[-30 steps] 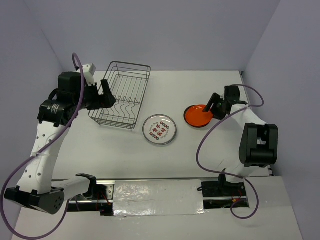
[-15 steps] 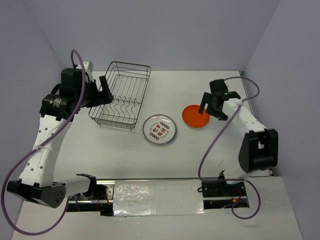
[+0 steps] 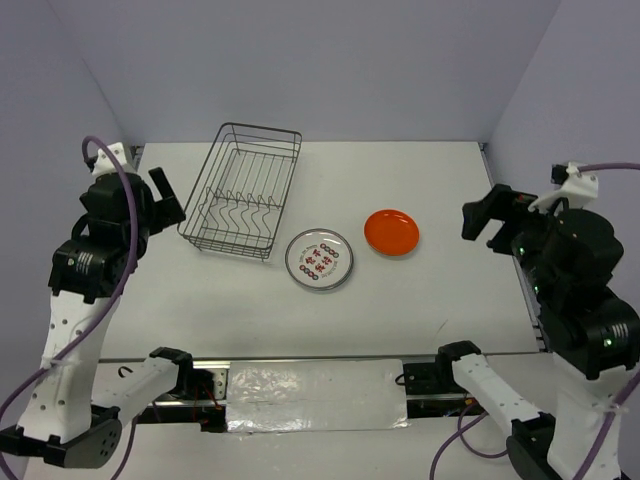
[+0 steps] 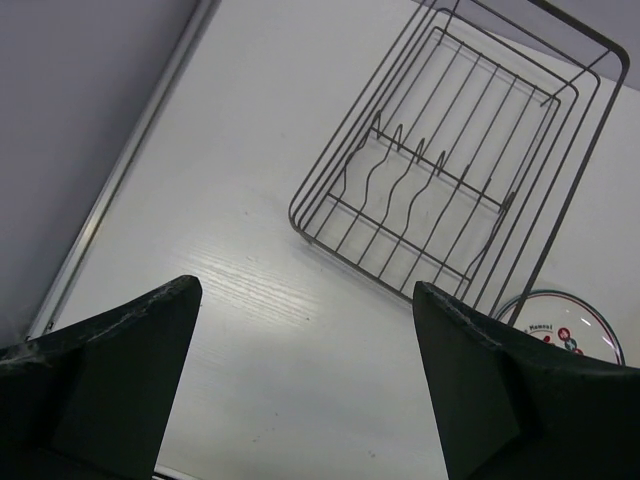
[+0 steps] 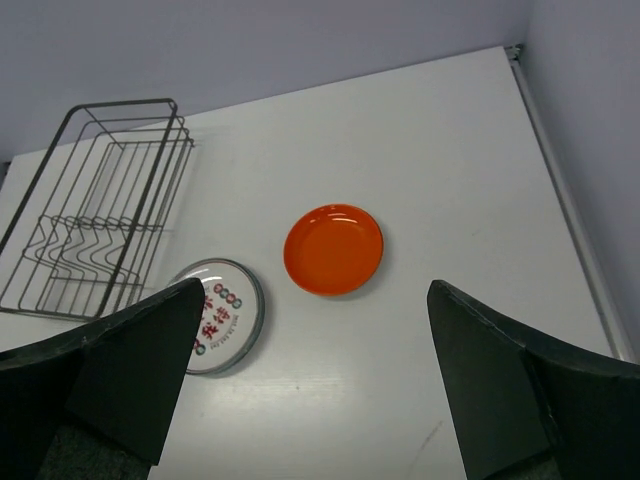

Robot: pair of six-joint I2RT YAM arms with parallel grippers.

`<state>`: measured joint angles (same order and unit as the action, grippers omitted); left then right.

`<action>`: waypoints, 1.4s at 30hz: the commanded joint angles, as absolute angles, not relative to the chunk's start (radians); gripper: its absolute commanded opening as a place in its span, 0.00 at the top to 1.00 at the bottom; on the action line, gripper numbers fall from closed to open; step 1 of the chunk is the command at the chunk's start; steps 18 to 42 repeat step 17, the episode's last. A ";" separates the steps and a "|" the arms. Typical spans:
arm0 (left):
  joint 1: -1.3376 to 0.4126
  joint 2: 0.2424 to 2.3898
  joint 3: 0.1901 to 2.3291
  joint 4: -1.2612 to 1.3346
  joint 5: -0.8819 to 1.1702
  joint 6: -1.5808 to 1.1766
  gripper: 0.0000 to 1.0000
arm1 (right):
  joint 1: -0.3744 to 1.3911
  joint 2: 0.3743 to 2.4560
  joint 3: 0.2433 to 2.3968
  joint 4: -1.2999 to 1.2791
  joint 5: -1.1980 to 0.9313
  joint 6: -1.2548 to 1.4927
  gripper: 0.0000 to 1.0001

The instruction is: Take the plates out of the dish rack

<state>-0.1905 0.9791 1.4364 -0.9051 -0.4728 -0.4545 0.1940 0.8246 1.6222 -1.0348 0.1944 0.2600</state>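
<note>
- The dish rack (image 3: 243,192), a dark wire basket with flared sides, stands on the white surface (image 3: 430,300) towards the far left, turned a little askew. The wavy dividers along its bottom show in full through the wires.
- A white plate with red marks (image 3: 319,259) lies flat on the surface just beside the rack's near right corner. It is outside the basket and, in the overhead view, a narrow gap parts it from the wires.
- A small plain orange plate (image 3: 391,232) lies flat further right of the rack, beyond the white plate and a little further back. The two plates are near each other but do not touch.
- The left fingers (image 4: 110,380) are spread wide and grip nothing. They hang above the surface off the rack's left side, apart from the wires. From the left wrist, the rack's near left corner shows in the gap between them, with the edge of the white plate at the lower right.
- The right fingers (image 5: 520,390) are likewise spread wide with nothing in them. They are raised far to the right of the rack, well apart from both plates. From the right wrist, the orange plate shows in the gap between them, with the white plate and the rack off to the left.
</note>
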 commanded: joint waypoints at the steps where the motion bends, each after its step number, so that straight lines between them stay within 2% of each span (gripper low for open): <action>1: -0.190 0.937 1.388 -0.885 -0.543 -0.485 0.00 | 0.207 0.790 1.649 -1.199 0.256 0.213 0.00; 9: -0.204 0.917 1.341 -0.923 -0.572 -0.515 0.00 | 0.212 0.692 1.531 -1.221 0.272 0.227 0.00; 15: -0.222 0.934 1.359 -0.923 -0.601 -0.494 0.01 | 0.212 0.670 1.532 -1.189 0.213 0.232 0.00; 42: -0.227 0.934 1.361 -0.922 -0.601 -0.488 0.01 | 0.213 0.673 1.540 -1.190 0.212 0.233 0.00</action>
